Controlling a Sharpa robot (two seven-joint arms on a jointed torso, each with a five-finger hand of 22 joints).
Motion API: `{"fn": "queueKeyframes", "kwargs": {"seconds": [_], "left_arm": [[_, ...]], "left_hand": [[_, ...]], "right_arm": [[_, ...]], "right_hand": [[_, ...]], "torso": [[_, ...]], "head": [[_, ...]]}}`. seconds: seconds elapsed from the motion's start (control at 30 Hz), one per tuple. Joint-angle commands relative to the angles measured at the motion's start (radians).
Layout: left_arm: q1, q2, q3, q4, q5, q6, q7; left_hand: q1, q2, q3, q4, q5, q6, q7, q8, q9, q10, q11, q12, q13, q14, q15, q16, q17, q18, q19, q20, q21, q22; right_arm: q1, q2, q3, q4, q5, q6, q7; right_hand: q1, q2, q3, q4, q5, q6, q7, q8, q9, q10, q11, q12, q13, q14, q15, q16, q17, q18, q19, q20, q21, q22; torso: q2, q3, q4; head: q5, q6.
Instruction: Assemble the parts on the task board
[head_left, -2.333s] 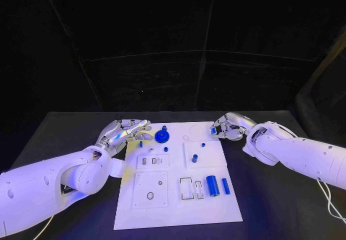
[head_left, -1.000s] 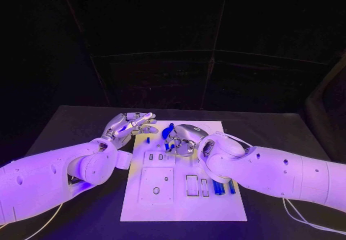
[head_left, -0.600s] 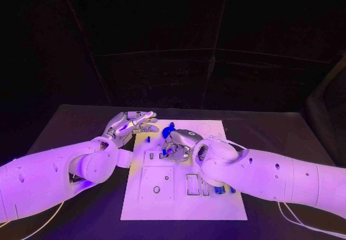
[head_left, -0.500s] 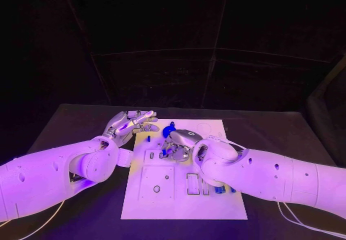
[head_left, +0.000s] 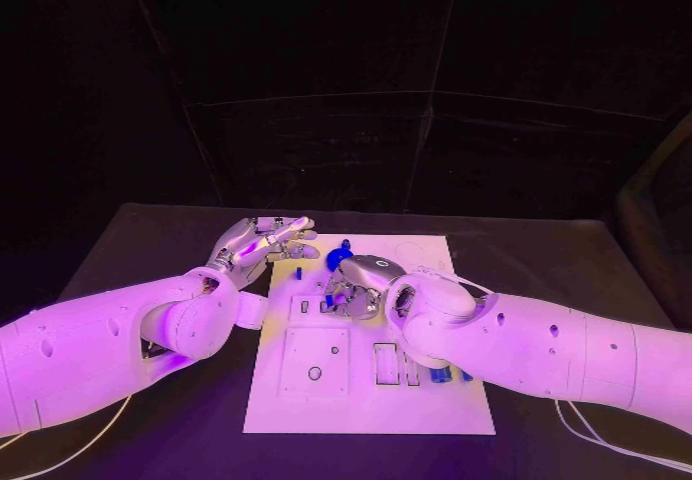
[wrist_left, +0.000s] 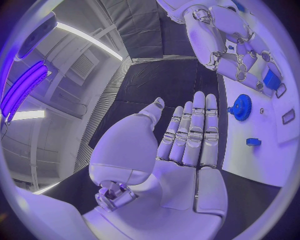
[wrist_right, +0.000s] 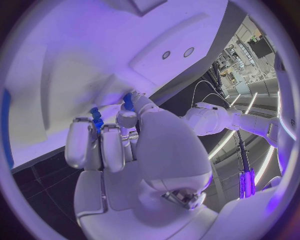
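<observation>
My right hand (head_left: 361, 288) is above the board (head_left: 433, 400), fingers curled around a small blue part (wrist_right: 95, 116) near its middle. My left hand (head_left: 260, 243) hovers spread and empty at the board's far corner. The gear (wrist_left: 240, 106) looks seated; several parts, I judge, remain.

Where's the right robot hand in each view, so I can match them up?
Head view: the right silver robot hand is over the far half of the white task board.
Left wrist view: it reaches down over the board.
Right wrist view: it rises mid-circle, fingertips above the board.
Shared landmark: the white task board.
</observation>
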Motion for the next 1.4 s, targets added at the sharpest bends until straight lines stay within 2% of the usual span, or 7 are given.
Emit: {"fn": "queueKeyframes", "kwargs": {"seconds": [0.03, 0.57, 0.77, 1.07, 1.27, 1.4], "left_arm": [[0.002, 0.002, 0.001, -0.001, 0.002, 0.006, 0.000], [0.002, 0.004, 0.001, -0.005, 0.002, 0.008, -0.001], [0.002, 0.004, 0.001, -0.006, 0.002, 0.009, -0.002], [0.002, 0.004, 0.001, -0.007, 0.002, 0.010, -0.003], [0.002, 0.004, 0.001, -0.007, 0.002, 0.010, -0.003], [0.002, 0.004, 0.001, -0.008, 0.002, 0.010, -0.003]], "left_hand": [[0.006, 0.003, -0.001, -0.007, 0.004, 0.004, 0.001, -0.004, -0.001, 0.010, 0.000, -0.007, -0.001, -0.005, 0.003, -0.004, 0.002, 0.004, -0.002, 0.004, -0.006, -0.001], [0.006, 0.003, -0.001, -0.007, 0.004, 0.004, 0.001, -0.004, -0.001, 0.010, 0.000, -0.007, -0.001, -0.005, 0.003, -0.004, 0.002, 0.004, -0.002, 0.004, -0.006, -0.001], [0.006, 0.003, -0.001, -0.007, 0.004, 0.004, 0.001, -0.004, -0.001, 0.010, 0.000, -0.007, -0.001, -0.005, 0.003, -0.004, 0.002, 0.004, -0.002, 0.004, -0.006, -0.001], [0.006, 0.003, -0.001, -0.007, 0.004, 0.004, 0.001, -0.004, -0.001, 0.010, 0.000, -0.007, -0.001, -0.005, 0.003, -0.004, 0.002, 0.004, -0.002, 0.004, -0.006, -0.001], [0.006, 0.003, -0.001, -0.007, 0.004, 0.004, 0.001, -0.004, -0.001, 0.010, 0.000, -0.007, -0.001, -0.005, 0.003, -0.004, 0.002, 0.004, -0.002, 0.004, -0.006, -0.001], [0.006, 0.003, -0.001, -0.007, 0.004, 0.004, 0.001, -0.004, -0.001, 0.010, 0.000, -0.007, -0.001, -0.005, 0.003, -0.004, 0.002, 0.004, -0.002, 0.004, -0.006, -0.001]], "right_arm": [[-0.004, -0.003, -0.003, 0.001, -0.030, 0.040, -0.021], [-0.005, -0.015, -0.003, 0.019, -0.058, 0.069, -0.044], [-0.005, -0.016, -0.003, 0.022, -0.062, 0.066, -0.052], [-0.005, -0.014, -0.003, 0.023, -0.064, 0.028, -0.062], [-0.005, -0.013, -0.003, 0.024, -0.064, 0.004, -0.063], [-0.005, -0.013, -0.003, 0.026, -0.064, -0.025, -0.060]], "right_hand": [[-0.011, -0.002, 0.007, -0.001, 0.007, 0.016, -0.012, 0.000, 0.012, -0.007, 0.003, -0.006, -0.002, 0.056, 0.000, -0.005, 0.013, -0.012, -0.009, 0.001, -0.005, -0.002], [-0.024, -0.017, 0.009, -0.002, 0.018, 0.011, -0.009, -0.005, 0.009, -0.009, 0.006, -0.009, -0.004, 0.055, 0.002, -0.007, 0.012, -0.011, -0.010, 0.003, -0.006, -0.003], [-0.044, -0.033, 0.009, 0.003, 0.028, -0.001, -0.005, -0.014, 0.005, -0.015, 0.010, -0.020, -0.011, 0.055, 0.005, -0.008, 0.011, -0.011, -0.012, 0.005, -0.008, -0.005], [-0.094, -0.077, -0.002, 0.021, 0.036, -0.072, 0.016, -0.053, -0.010, -0.063, 0.028, -0.089, -0.072, 0.052, 0.020, -0.018, 0.001, -0.006, -0.027, 0.019, -0.020, -0.029], [-0.117, -0.092, -0.014, 0.033, 0.058, -0.090, 0.020, -0.059, -0.011, -0.084, 0.033, -0.116, -0.098, 0.050, 0.024, -0.024, -0.006, -0.004, -0.035, 0.024, -0.027, -0.041], [-0.134, -0.101, -0.030, 0.045, 0.055, -0.103, 0.022, -0.063, -0.011, -0.090, 0.036, -0.120, -0.104, 0.049, 0.027, -0.026, -0.009, -0.003, -0.036, 0.026, -0.029, -0.044]], "torso": [[0.000, -0.0001, 0.0000], [0.000, -0.0002, -0.0002], [-0.001, -0.0008, 0.0000], [-0.001, -0.0009, 0.0005], [0.000, -0.0011, 0.0006], [-0.001, -0.0007, 0.0002]], "head": [[0.001, -0.002], [0.002, -0.008], [0.001, -0.008], [0.000, -0.007], [0.000, -0.007], [0.000, -0.006]]}}
